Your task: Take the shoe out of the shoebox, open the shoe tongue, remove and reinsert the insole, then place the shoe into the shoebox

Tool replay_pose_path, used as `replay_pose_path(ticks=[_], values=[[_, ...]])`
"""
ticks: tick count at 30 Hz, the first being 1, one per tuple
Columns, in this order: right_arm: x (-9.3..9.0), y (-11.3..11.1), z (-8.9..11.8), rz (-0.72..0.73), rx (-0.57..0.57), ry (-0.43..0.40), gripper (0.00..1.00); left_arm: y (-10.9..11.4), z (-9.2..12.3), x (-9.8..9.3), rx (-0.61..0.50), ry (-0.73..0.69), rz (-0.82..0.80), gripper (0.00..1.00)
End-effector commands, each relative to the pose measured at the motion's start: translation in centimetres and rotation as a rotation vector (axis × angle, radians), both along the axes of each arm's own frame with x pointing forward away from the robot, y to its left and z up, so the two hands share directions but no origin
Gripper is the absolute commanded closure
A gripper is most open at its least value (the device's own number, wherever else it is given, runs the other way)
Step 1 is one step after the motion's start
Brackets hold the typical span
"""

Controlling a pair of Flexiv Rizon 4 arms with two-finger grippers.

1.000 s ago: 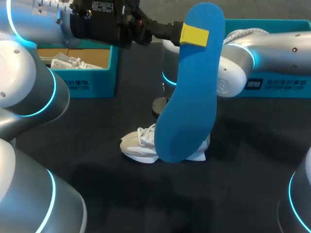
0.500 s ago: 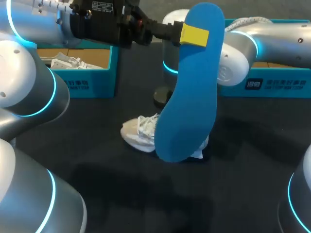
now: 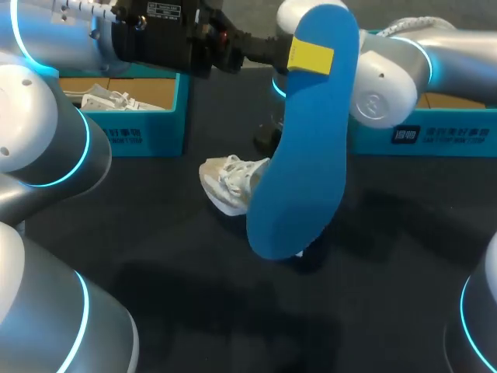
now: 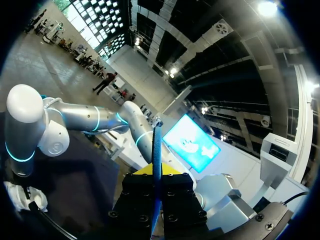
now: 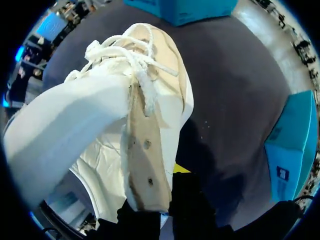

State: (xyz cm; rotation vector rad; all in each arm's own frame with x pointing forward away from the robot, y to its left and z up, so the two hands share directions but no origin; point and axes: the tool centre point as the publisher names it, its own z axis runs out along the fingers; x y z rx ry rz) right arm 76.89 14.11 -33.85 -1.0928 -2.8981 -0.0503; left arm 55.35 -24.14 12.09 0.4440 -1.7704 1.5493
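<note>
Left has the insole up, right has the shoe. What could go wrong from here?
1. The left gripper pinches the insole at one end only; its long free end may bend against the shoe.
2. The insole hides much of the shoe in the head view, so aiming is hard.
3. The right gripper seems to grip just a thin edge of the shoe; it may slip.

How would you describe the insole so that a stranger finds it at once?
Start at the dark table, at its middle. Above the white shoe hangs the insole, pinched at its top by the left arm's jaws. It alone is flat, long and bright blue.
</note>
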Motion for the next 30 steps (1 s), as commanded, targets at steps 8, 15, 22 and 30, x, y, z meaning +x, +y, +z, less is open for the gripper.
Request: replay_pose_path(ticks=[8,15,22,30], values=[[-1.8,1.4,-0.3,-0.249,0.052,0.002,1.0,0.0,-0.2,-0.1,-0.001,0.001,0.003,1.0],[-2.1,2.4,-0.6,-0.385,0.088,-0.01,1.0,0.0,-0.2,-0.1,-0.001,0.001,0.003,1.0],[-3.3,2.2,-1.7,-0.505,0.106,-0.018,1.0,0.0,-0.2,-0.1,-0.001,0.001,0.003,1.0],[-3.5,2.8,-3.8,-0.56,0.156,-0.017,1.0,0.0,-0.2,-0.1,-0.001,0.001,0.003,1.0]])
